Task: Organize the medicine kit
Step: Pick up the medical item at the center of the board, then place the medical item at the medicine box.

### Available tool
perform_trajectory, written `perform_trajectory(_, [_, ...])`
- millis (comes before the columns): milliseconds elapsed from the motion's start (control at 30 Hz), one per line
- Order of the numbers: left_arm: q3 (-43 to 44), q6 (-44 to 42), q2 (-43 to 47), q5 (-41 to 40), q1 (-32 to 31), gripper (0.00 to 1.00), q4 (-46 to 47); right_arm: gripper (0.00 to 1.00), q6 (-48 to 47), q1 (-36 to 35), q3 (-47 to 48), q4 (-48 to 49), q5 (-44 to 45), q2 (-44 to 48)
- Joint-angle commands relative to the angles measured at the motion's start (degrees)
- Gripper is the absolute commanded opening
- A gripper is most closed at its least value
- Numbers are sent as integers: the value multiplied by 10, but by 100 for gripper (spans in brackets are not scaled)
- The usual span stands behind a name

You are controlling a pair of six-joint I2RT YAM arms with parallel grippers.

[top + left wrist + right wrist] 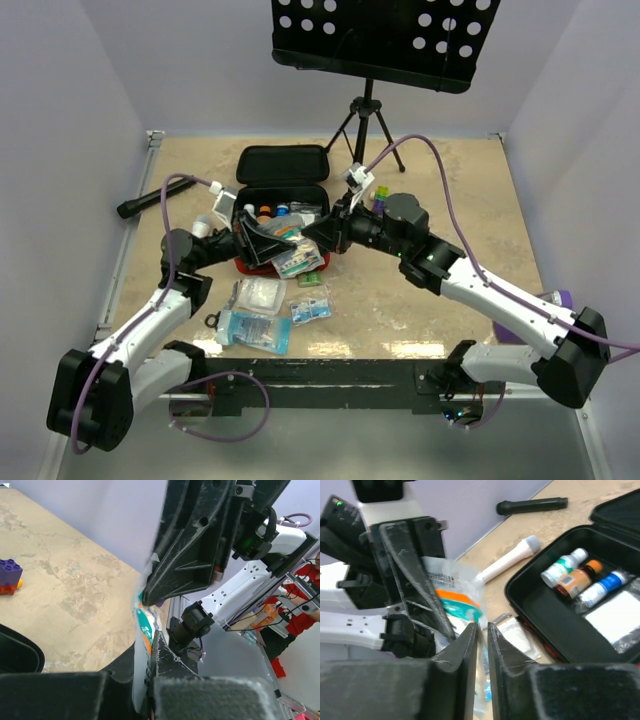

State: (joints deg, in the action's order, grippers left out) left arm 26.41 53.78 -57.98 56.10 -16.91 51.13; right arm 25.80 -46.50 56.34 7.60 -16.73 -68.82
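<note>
Medicine kit point(283, 165): red zip case, open, just past centre of the table point(440, 180) toward 12 o'clock. The lid is laid back flat at 12, so the tray can be reached from above.

Both arms come in high, L from 8 and R from 4, and meet over the kit's 6 o'clock rim.

Left gripper point(262, 243) is clenched on the teal-orange packet point(457, 605), held edge-on w/ one end sticking out, prob. so the other arm has sth to take. Right gripper point(482, 630) is pinched onto that free end, fingers nearly touching w/ only the film between them. Both grasp the same packet, so this looks like a mid-air hand-over, prob. to re-orient it before it goes in the tray. Risk: if both pull, it may crumple or tear.

Loose packets point(260, 300) lie on the table at the kit's 6, apart from it and not yet stowed.

Bottles point(580, 577) lie side by side by the tray's 11–12 o'clock wall, which leaves the floor for flat items.

Task approx. early-mid.
</note>
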Motion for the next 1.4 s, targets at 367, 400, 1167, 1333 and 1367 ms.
perform_trajectory(367, [27, -45, 33, 2, 3, 0, -12, 57, 22, 38, -27, 63, -145, -2])
perform_trajectory(400, [27, -44, 32, 1, 3, 0, -10, 54, 22, 38, -25, 61, -150, -4])
perform_trajectory(1167, [101, -206, 152, -555, 4, 99, -589, 0, 101, 70, 32, -6, 187, -100])
perform_trajectory(1333, [100, -197, 163, -573, 4, 96, -637, 0, 122, 70, 63, 28, 199, -189])
perform_trajectory(1367, [98, -197, 168, -575, 5, 96, -642, 0, 129, 70, 72, 31, 202, -212])
